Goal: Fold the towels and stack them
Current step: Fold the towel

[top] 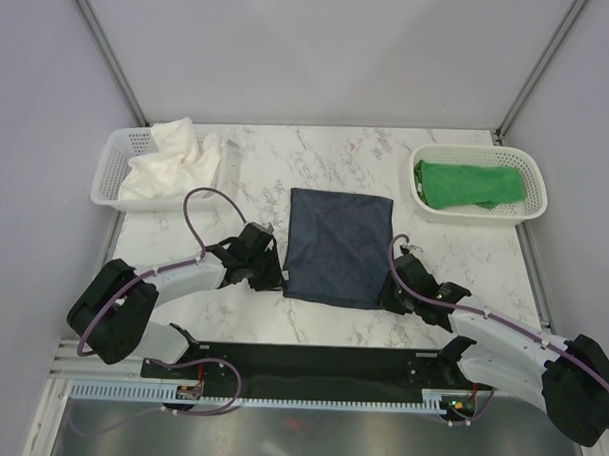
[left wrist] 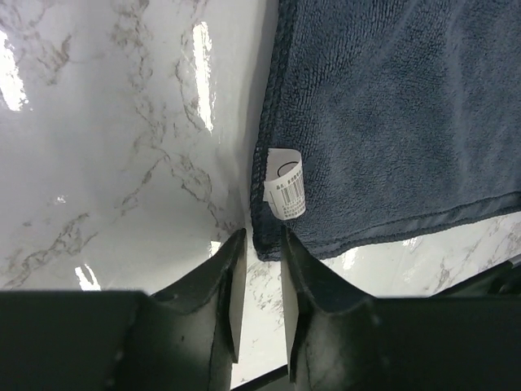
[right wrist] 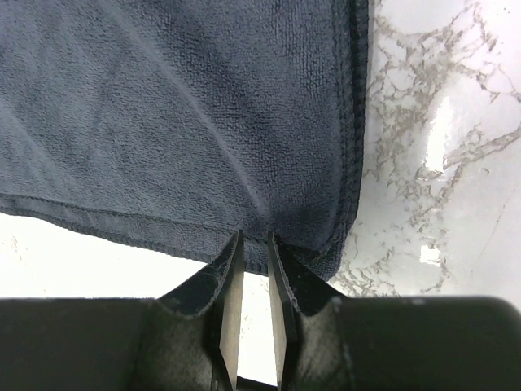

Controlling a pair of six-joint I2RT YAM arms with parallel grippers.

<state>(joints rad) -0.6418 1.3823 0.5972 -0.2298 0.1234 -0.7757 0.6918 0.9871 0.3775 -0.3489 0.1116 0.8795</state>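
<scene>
Right gripper [right wrist: 252,239]: jaws narrowly apart at the near hem of the navy towel [right wrist: 179,114], close to its near-right corner; a crease runs up from the tips.
Left gripper [left wrist: 260,241]: jaws narrowly apart at the near-left corner, just beside the white label [left wrist: 285,186]; whether it grasps cannot be told.
Navy towel position: flat on the marble table [top: 241,316], centre, between both grippers.
Green towel [top: 466,184]: in far-right basket [top: 534,201].
Cream towel [top: 167,158]: in far-left basket [top: 106,181].
</scene>
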